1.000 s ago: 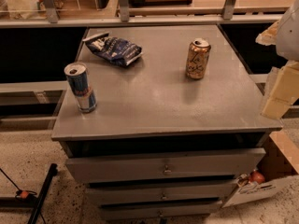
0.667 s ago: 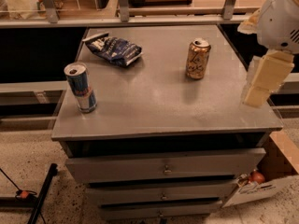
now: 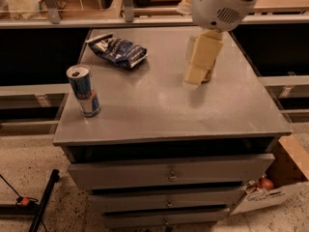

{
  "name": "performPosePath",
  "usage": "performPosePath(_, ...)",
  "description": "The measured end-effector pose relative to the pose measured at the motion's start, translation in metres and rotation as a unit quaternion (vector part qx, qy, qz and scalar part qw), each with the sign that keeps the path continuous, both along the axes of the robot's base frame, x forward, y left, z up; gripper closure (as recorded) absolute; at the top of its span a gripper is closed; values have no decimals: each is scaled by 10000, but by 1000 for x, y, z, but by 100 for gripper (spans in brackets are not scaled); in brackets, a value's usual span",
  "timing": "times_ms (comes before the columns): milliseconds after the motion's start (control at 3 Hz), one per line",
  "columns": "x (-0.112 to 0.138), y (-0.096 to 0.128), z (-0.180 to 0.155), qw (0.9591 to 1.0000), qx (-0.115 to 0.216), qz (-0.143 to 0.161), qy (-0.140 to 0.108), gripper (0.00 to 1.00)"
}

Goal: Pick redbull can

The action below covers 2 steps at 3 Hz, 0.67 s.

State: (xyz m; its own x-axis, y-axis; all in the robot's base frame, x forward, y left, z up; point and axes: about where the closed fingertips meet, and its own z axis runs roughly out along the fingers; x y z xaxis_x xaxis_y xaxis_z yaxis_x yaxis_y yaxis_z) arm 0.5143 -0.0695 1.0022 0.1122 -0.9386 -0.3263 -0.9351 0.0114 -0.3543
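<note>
Since approx. 1 s ago our gripper (image 3: 195, 74) has swung in from the right edge and now hangs over the back-right part of the cabinet top (image 3: 159, 112), well apart from the redbull can (image 3: 83, 91). It is fully open. The can stands upright near the front-left corner, w/ the chip bag (image 3: 117, 50) behind it, not touching. So we judge approach from the right is free, and the reach is only starting.
</note>
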Motion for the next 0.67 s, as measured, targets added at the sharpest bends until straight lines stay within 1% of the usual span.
performPosePath(333, 6, 66, -3, 9982, 74, 588, 39, 0)
performPosePath(667, 6, 66, -3, 9982, 74, 588, 38, 0)
